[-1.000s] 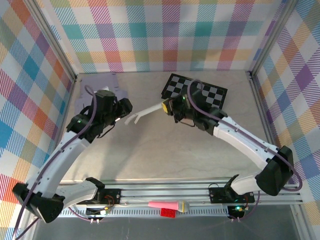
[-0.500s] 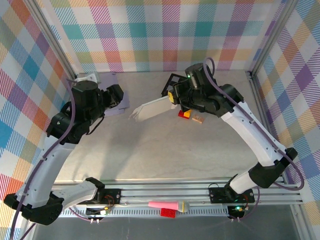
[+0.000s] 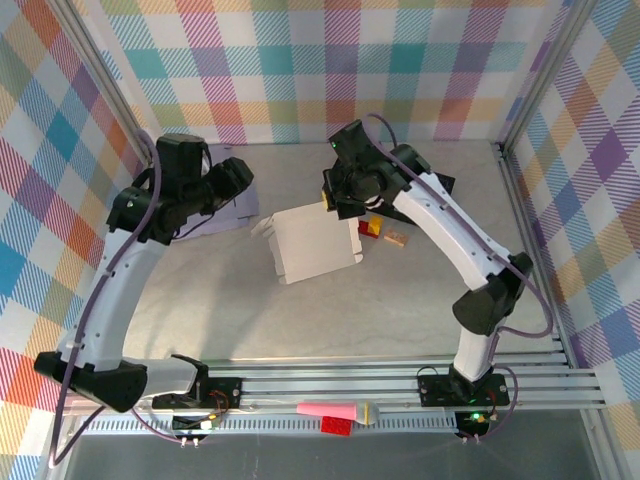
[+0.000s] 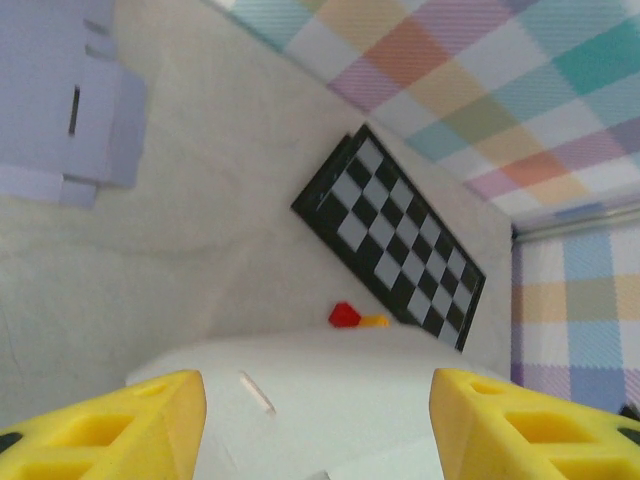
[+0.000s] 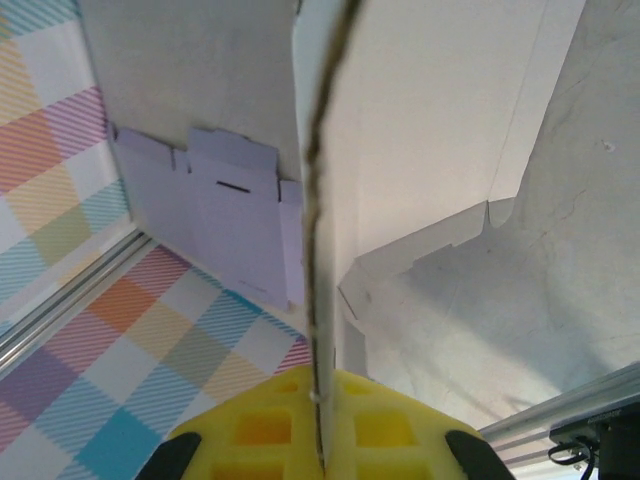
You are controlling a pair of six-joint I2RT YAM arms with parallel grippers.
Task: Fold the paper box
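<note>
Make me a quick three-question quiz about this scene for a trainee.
1. Which one holds the white box: the left gripper or the right gripper?
2. True or false: the left gripper is shut.
3. What lies on the table beside the left gripper?
A. a lilac sheet
B. a checkerboard
C. a pink block

Key
1. The right gripper, shut on the box's edge.
2. False: its fingers stand wide apart.
3. A
</note>
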